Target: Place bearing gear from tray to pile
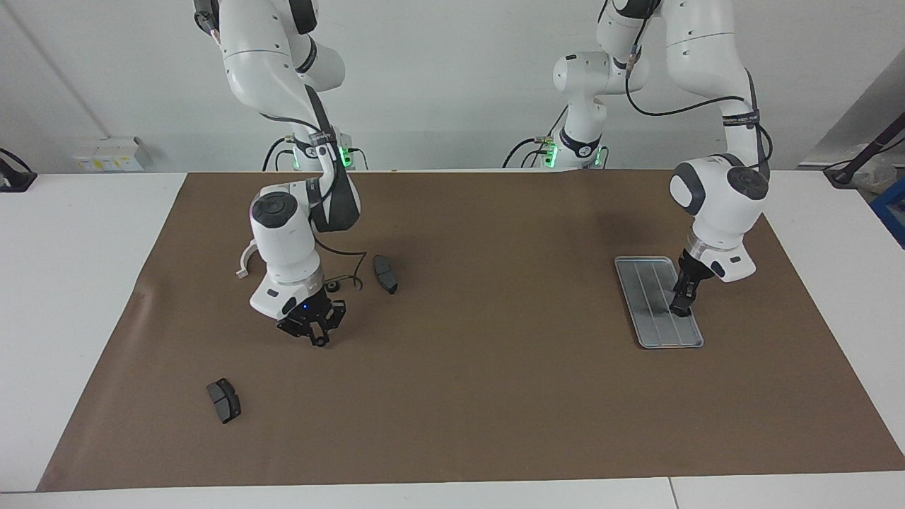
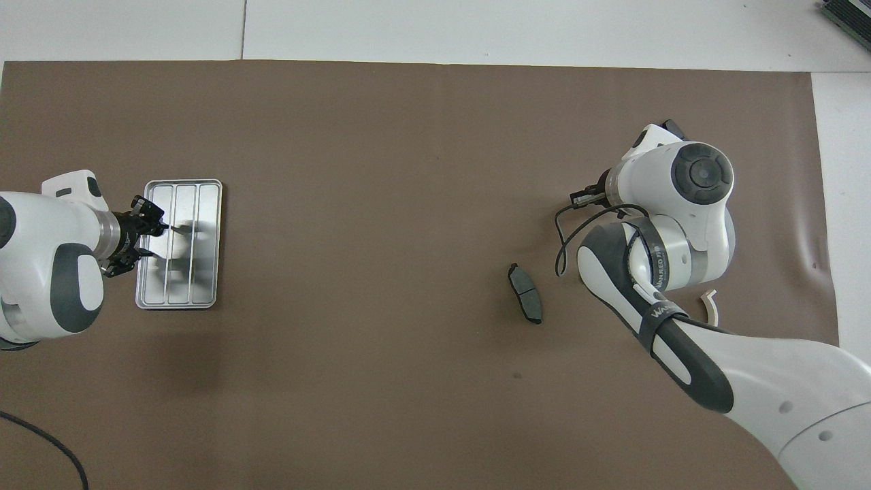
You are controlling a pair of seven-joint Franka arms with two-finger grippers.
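Silver-grey metal tray with lengthwise grooves lies on a brown mat that covers the white desk, toward the left arm's end. The left end effector reaches down into the half of the tray farther from the robots, its black tips at the tray floor. The bearing gear to be moved is not separately visible, and where it is cannot be told. The left fingers are apart.

The likely failure is a weak or off-centre pinch. A small round part could squirt sideways or drop on the way.

At the right arm's end lies the pile, from nearest the robots outward. First comes a white half-ring bracket, partly hidden by the right arm. Then comes a dark curved brake pad, with a small black round gear near it on the mat. This gear shows how the part looks: squat, dark, far smaller than the tray. The right end effector hangs over bare mat. It is moving. Farthest out is a second brake pad, well apart.
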